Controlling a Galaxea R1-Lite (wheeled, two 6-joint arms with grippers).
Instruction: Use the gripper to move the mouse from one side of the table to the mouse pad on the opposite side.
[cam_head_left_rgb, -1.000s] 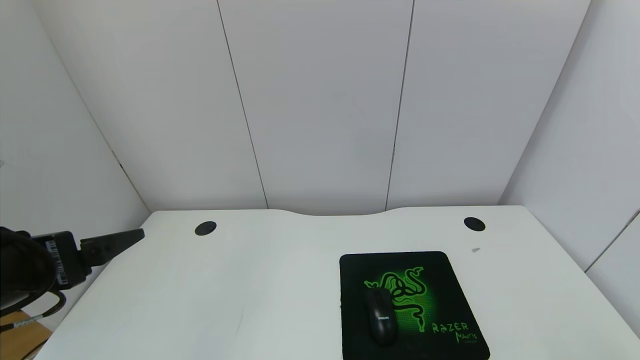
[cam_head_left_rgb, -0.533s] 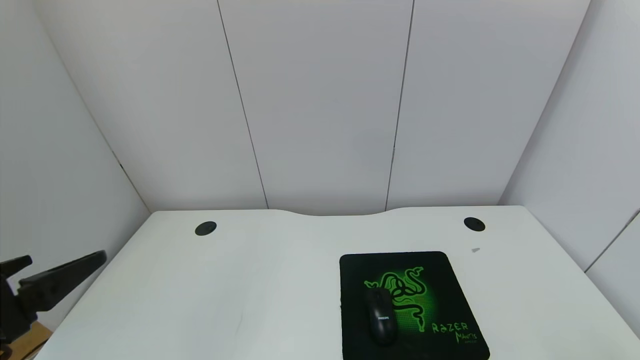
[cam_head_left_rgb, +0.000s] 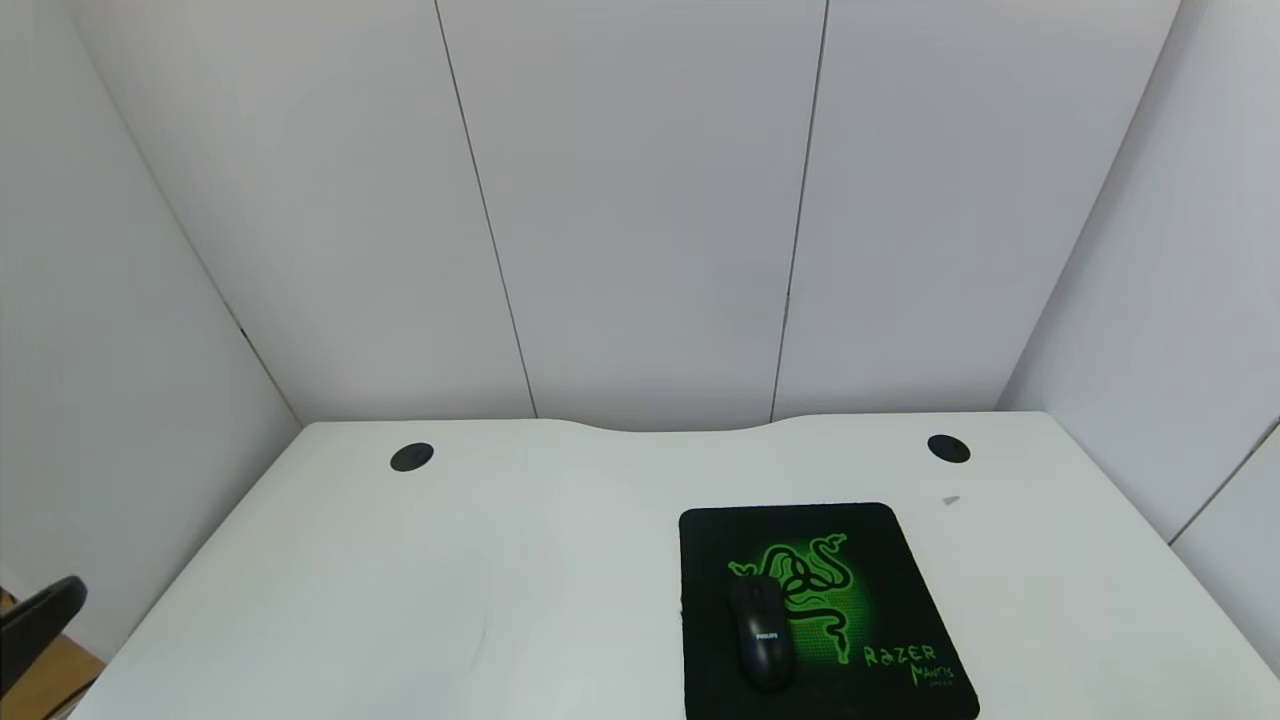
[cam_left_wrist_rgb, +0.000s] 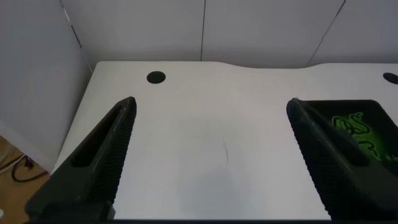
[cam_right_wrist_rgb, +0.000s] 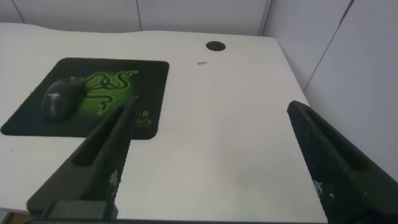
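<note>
The black mouse (cam_head_left_rgb: 761, 632) lies on the black mouse pad (cam_head_left_rgb: 890, 560) with the green logo, at the right of the white table (cam_head_left_rgb: 500, 580). Both also show in the right wrist view, the mouse (cam_right_wrist_rgb: 59, 99) on the pad (cam_right_wrist_rgb: 149, 74). My left gripper (cam_left_wrist_rgb: 211, 109) is open and empty, pulled back past the table's left front corner; only one fingertip (cam_head_left_rgb: 45, 615) shows in the head view. My right gripper (cam_right_wrist_rgb: 211, 115) is open and empty, held above the table's right part, apart from the mouse.
Two black round cable-hole caps (cam_head_left_rgb: 411, 457) (cam_head_left_rgb: 948, 448) sit near the table's curved back edge. A small grey speck (cam_head_left_rgb: 951, 500) lies to the right of the pad's back right corner. White wall panels close in the back and both sides.
My left arm has drawn back and up toward the left front corner, from well in view to only a fingertip showing. The mouse and pad have not moved.
</note>
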